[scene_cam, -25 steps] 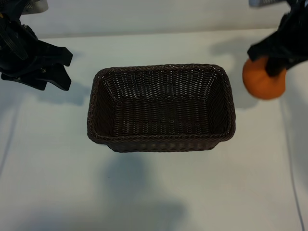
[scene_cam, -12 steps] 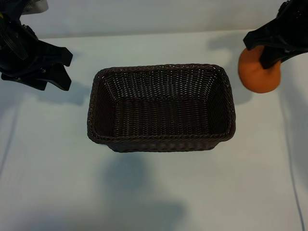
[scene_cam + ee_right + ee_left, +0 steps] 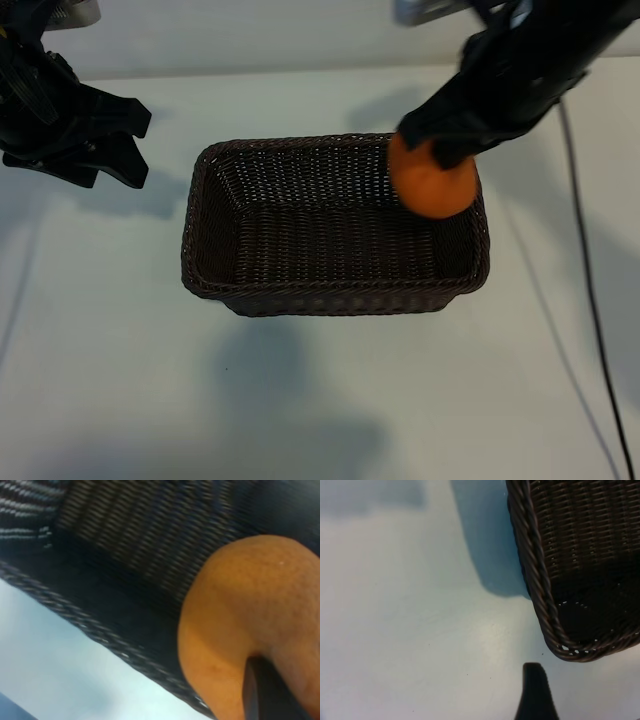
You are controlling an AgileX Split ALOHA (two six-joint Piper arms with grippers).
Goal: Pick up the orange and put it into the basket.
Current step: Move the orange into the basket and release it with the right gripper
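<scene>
Exterior view: right pincer [image 3: 440, 150] pinching orange [image 3: 432, 182] above basket [image 3: 335, 300], long axis left-right.

1. I can read no text, label, brand, number or sign in any view.
2. The basket [image 3: 335, 225] shows me only plain weave, the orange [image 3: 432, 183] only dimpled skin.
3. The desk [image 3: 320, 390] carries no markings that I can make out.
</scene>
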